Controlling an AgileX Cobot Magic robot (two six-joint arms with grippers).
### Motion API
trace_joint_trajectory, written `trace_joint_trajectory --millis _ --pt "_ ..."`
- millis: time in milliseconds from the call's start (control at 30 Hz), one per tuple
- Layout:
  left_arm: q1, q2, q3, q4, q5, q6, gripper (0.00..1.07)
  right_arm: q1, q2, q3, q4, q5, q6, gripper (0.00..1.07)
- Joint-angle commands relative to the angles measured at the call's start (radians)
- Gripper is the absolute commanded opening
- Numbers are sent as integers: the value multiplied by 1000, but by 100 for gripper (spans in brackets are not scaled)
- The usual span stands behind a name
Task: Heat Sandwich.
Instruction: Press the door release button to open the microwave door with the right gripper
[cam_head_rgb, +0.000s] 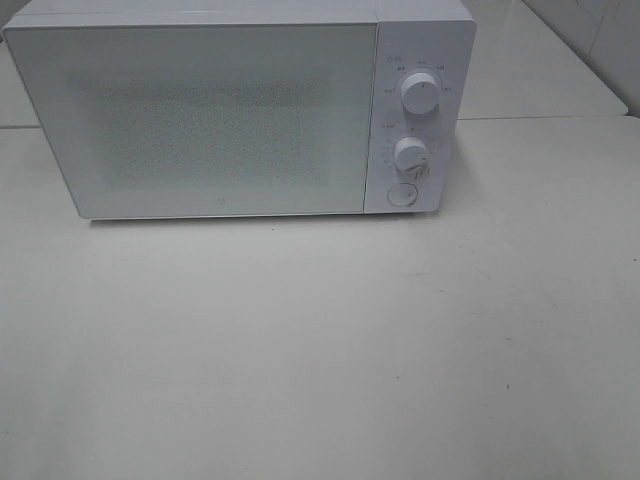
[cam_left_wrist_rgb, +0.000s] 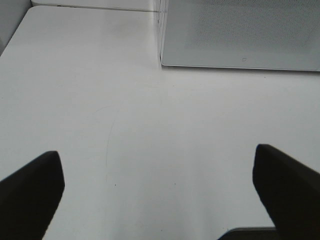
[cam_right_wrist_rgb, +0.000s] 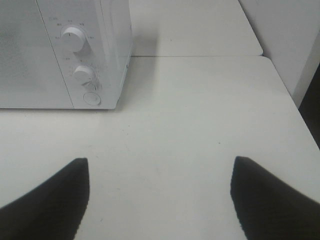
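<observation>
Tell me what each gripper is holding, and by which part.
Nothing is held. The left gripper and the right gripper both stand open, with only the table showing between their jaws.

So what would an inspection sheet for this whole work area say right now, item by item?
Surface: white table, faint scuffs, nothing on it in front of the microwave.
Job's things: microwave at the back, door shut; upper knob, lower knob and round button on its right side. Sandwich not seen in any view.
Clutter: nothing seen.
Pincers: left pincer open and empty, over the table; right pincer open and empty, over the table.
Cables: nothing seen.
Surroundings: wall past the table's right edge.
</observation>
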Motion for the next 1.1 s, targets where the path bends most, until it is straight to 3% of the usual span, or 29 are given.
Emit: trace_joint_trajectory --millis 33,567,800,1100 --pt "4 -17 2 0 -5 0 97 -2 39 4 0 -101 18 76" --pt "4 -17 2 0 -5 0 97 -2 294 132 0 -516 20 76" --pt "4 -17 2 0 -5 0 97 -2 489 202 27 -839 24 76" --pt "4 -17 2 0 -5 0 97 -2 745 220 23 -1195 24 76"
